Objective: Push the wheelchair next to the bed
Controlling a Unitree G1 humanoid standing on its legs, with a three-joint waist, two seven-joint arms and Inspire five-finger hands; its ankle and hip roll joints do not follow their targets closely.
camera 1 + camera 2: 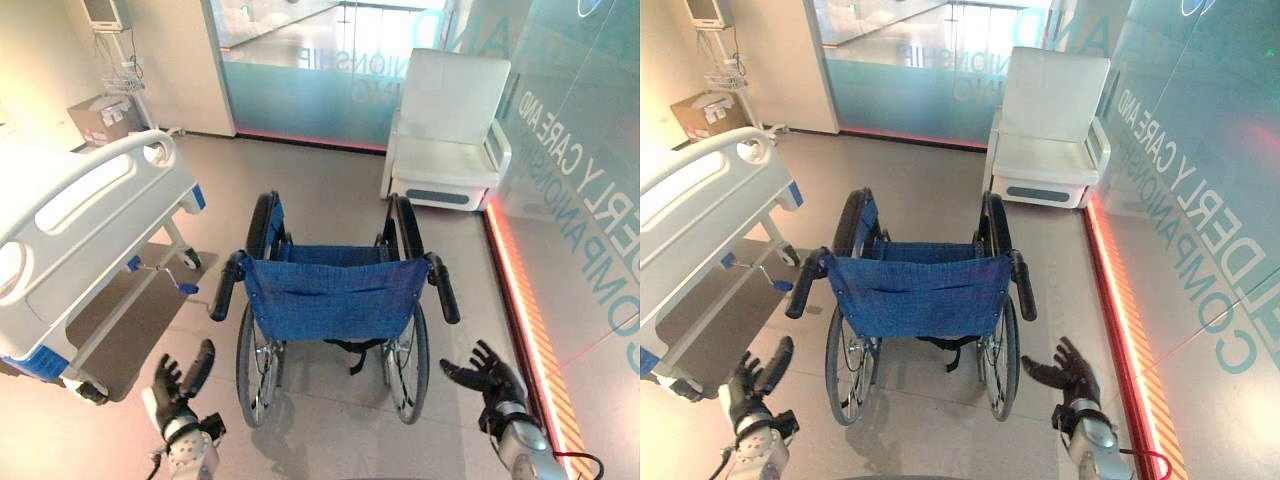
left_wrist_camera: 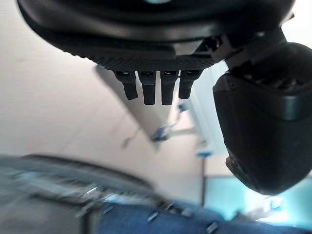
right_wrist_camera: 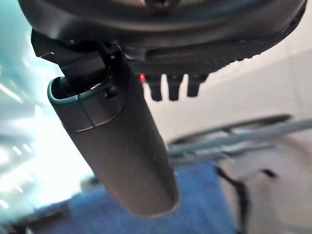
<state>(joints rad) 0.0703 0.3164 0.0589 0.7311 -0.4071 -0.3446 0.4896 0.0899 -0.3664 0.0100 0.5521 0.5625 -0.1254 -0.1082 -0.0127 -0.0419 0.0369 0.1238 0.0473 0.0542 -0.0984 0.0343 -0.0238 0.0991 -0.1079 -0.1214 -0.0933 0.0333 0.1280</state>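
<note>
From my head, the wheelchair (image 1: 335, 300) stood before me, its back toward me, the bed (image 1: 85, 230) well apart on its left. My left hand (image 2: 161, 73) hung open, empty; so did my right hand (image 3: 146, 63). It should roll easily; I'd grip both push handles (image 1: 226, 285).

Bare floor (image 1: 330, 420) apparently separates hands from wheelchair (image 1: 333, 297).
</note>
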